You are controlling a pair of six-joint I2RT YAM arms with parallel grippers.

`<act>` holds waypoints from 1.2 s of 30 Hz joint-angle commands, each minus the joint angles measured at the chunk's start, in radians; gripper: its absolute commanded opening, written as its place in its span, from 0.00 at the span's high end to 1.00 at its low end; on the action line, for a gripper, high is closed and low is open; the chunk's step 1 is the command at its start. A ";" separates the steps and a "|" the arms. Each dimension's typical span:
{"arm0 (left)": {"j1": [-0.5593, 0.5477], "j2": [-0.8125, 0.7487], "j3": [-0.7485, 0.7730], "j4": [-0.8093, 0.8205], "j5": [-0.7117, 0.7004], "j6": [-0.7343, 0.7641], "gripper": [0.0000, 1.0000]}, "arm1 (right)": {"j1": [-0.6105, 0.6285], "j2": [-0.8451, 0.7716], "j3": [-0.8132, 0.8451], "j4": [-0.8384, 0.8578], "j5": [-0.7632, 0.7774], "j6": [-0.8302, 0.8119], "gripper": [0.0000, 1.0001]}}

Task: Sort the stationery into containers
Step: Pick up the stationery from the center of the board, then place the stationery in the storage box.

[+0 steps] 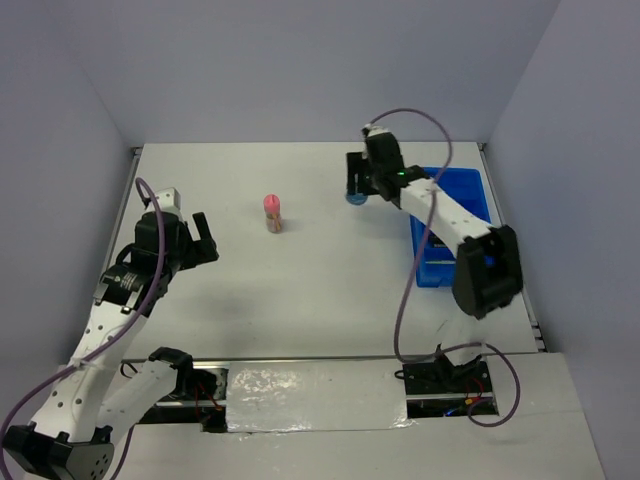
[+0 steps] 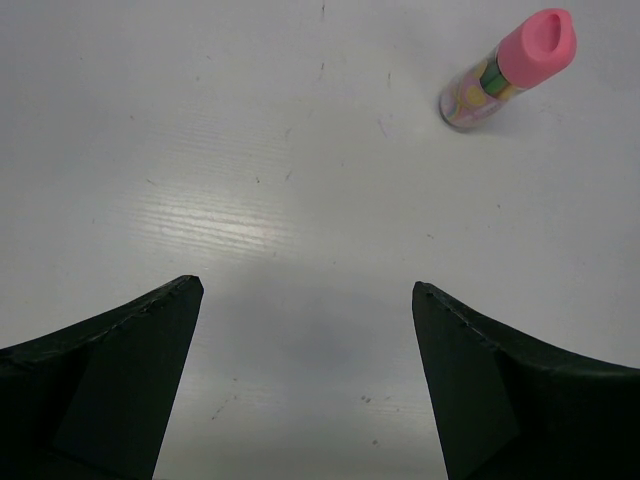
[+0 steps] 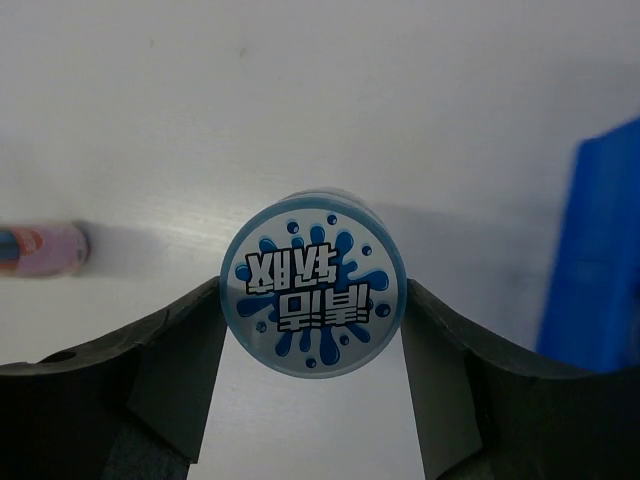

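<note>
Blue-white roll [image 3: 313,284] clamped on both sides by the right gripper [image 3: 312,305], near the blue tray [image 3: 600,250]; left gripper [image 2: 305,295], jaws spread wide, grasping nothing, hangs over open table [image 2: 250,150] well apart from the tray.

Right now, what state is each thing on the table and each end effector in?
left end effector: open, empty.
right end effector: shut on blue-white roll.
blue-white roll: held by its sides, printed face showing.
pink-topped tube: upright, capped, untouched.
blue tray: lying flat, contents partly visible.
</note>
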 commanded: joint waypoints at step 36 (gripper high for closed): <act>0.004 -0.034 -0.006 0.050 0.046 0.023 0.01 | -0.624 -0.159 -0.281 0.172 0.186 0.300 0.25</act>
